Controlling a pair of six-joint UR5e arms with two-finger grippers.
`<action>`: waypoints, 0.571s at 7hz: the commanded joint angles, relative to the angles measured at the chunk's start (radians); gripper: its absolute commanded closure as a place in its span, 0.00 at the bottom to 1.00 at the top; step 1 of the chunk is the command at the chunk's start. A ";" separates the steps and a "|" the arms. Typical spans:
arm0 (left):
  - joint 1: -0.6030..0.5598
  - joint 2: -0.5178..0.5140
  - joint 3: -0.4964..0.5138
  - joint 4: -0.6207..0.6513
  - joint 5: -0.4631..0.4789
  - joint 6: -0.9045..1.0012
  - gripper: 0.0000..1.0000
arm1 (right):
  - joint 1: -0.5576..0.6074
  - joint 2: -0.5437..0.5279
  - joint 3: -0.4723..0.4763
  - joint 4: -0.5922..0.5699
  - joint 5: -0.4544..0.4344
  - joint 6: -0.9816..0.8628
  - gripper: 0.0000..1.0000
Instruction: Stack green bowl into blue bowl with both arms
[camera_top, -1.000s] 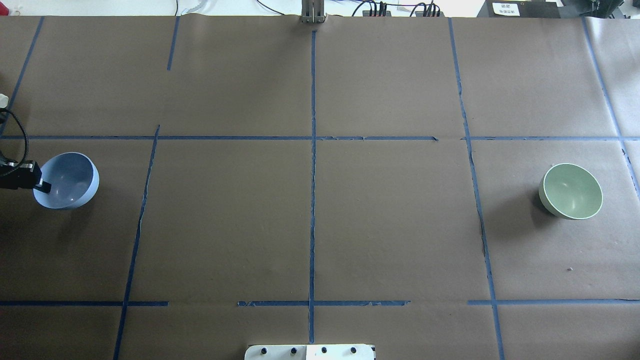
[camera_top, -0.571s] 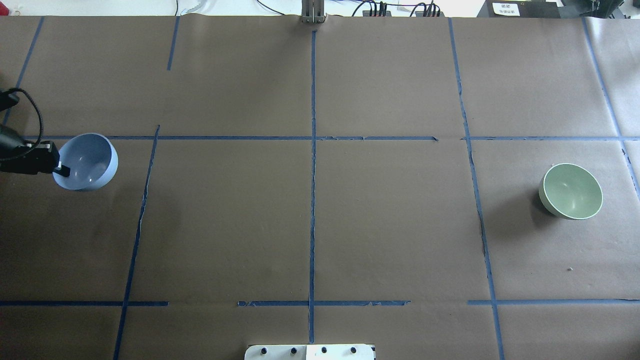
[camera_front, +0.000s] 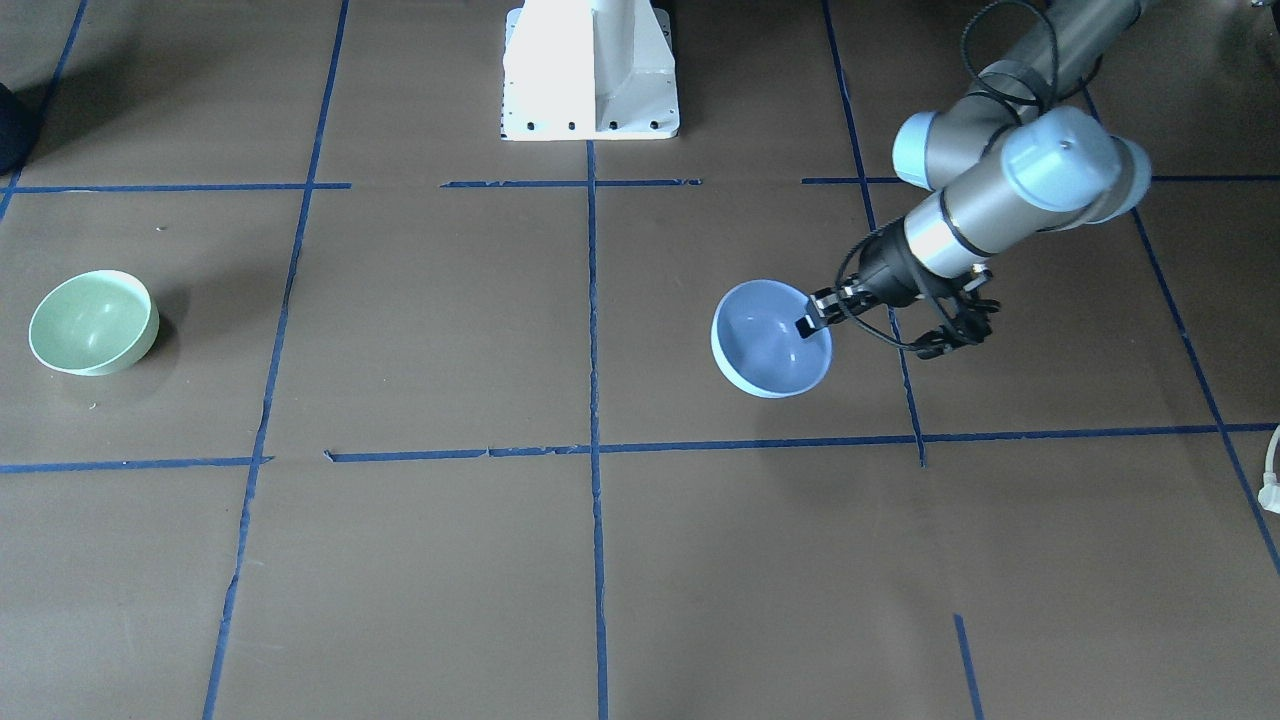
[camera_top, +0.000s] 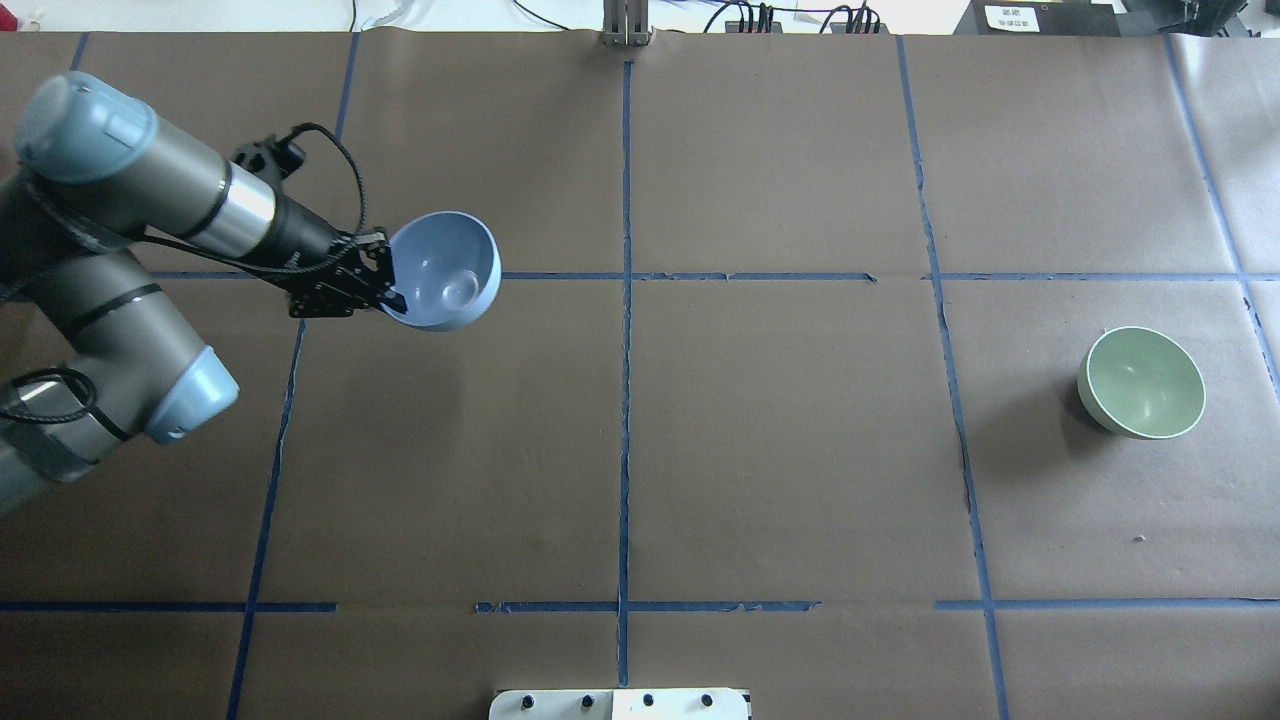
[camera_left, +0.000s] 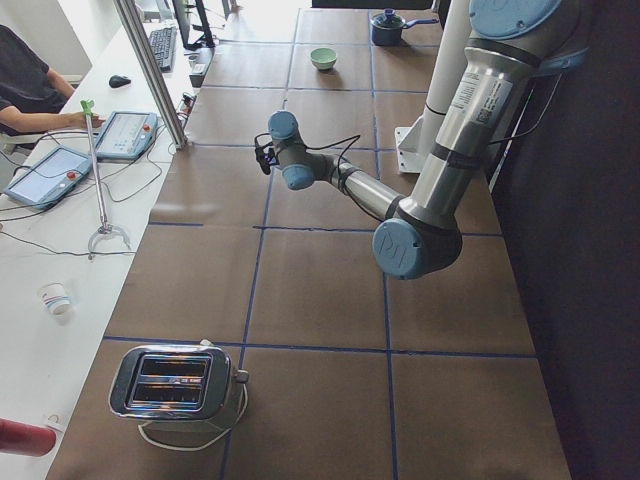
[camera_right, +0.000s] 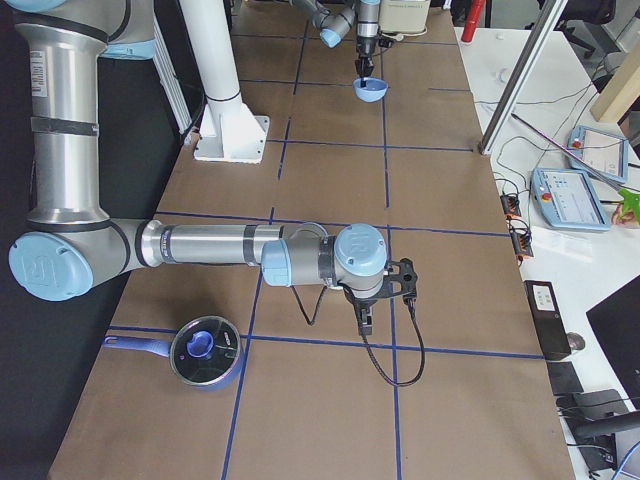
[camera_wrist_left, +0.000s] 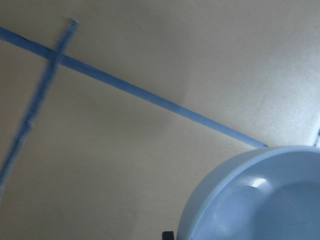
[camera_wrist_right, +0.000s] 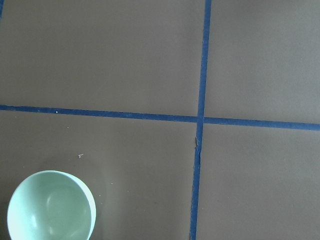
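Observation:
My left gripper (camera_top: 388, 287) is shut on the near rim of the blue bowl (camera_top: 447, 268) and holds it tilted above the table, left of centre. The front view shows the same grip (camera_front: 808, 322) on the blue bowl (camera_front: 768, 342), and the bowl fills the lower right of the left wrist view (camera_wrist_left: 260, 200). The green bowl (camera_top: 1142, 382) sits upright on the table at the far right, also in the front view (camera_front: 92, 322) and the right wrist view (camera_wrist_right: 50, 207). My right gripper (camera_right: 366, 322) shows only in the exterior right view, pointing down above the table; I cannot tell if it is open.
The white pedestal base (camera_front: 590, 70) stands at the robot's edge. A toaster (camera_left: 175, 385) sits at the table's left end, a dark lidded pot (camera_right: 205, 352) at its right end. Blue tape lines cross the brown paper. An operator (camera_left: 30, 90) sits by the far side.
My left arm has carried the blue bowl from the far left edge to the right and farther back, nearer the table's centre. The green bowl has not moved.

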 joint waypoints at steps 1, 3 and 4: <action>0.193 -0.093 -0.013 0.107 0.246 -0.052 1.00 | 0.000 0.001 0.001 0.000 0.004 0.001 0.00; 0.265 -0.114 -0.003 0.107 0.278 -0.072 1.00 | 0.000 0.000 -0.001 0.000 0.005 0.001 0.00; 0.287 -0.133 0.007 0.107 0.279 -0.072 1.00 | 0.000 0.000 -0.001 0.000 0.005 0.001 0.00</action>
